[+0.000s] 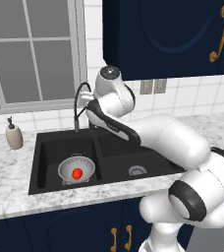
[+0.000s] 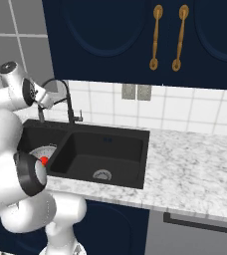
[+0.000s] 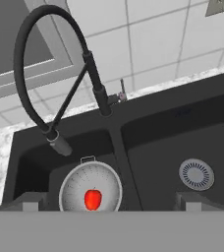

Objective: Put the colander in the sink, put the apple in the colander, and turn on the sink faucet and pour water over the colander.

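My claw stands spread wide with nothing between its tips, hanging above the sink's centre divider and looking down at both basins. Just below it in the hand view sits the colander, upright in the left basin of the black sink, with the red apple resting in its middle. So I judge the first two steps done and the water still to come.

What I have to handle next is the sink faucet. Its black gooseneck arches over the left basin, and its spray head ends near the colander's far rim, just above it. The small silver side lever sticks out beside the faucet's base. I expect it to be stiff, smooth and slippery metal, small for wide jaws, so I would rather nudge it with one fingertip than pinch it. The spout looks rigid and should swivel if pushed near the neck.

I can read no brand, label or writing anywhere.
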Controlling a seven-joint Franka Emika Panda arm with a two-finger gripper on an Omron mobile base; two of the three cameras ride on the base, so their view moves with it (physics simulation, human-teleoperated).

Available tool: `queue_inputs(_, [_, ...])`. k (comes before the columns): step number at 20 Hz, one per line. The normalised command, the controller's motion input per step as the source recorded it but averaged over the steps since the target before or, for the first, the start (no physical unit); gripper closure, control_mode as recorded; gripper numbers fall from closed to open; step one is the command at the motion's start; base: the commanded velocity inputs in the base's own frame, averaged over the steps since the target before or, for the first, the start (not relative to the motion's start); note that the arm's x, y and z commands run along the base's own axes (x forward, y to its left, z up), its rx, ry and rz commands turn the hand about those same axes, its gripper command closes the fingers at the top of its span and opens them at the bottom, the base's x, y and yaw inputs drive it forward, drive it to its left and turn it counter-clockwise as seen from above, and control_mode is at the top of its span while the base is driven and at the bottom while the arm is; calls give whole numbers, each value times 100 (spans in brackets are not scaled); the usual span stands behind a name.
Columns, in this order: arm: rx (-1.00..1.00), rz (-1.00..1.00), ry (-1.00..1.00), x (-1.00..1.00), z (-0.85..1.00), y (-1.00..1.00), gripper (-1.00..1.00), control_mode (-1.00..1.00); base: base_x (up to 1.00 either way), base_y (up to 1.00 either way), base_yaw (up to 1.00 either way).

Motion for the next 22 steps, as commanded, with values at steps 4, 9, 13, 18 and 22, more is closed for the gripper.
queue_inputs(4, [2,10,0,-54,-11,-100,-100,-100,0,0,0])
queue_inputs(9, [1,14,-3,-4,-13,-85,-100,-100,0,0,0])
queue_inputs(13, [0,17,-9,20,-13,-59,-100,-100,0,0,0])
queue_inputs(18, [-1,10,-12,34,-31,-18,-100,-100,0,0,0])
queue_inputs(22, [0,0,-16,42,-39,0,-100,-100,0,0,0])
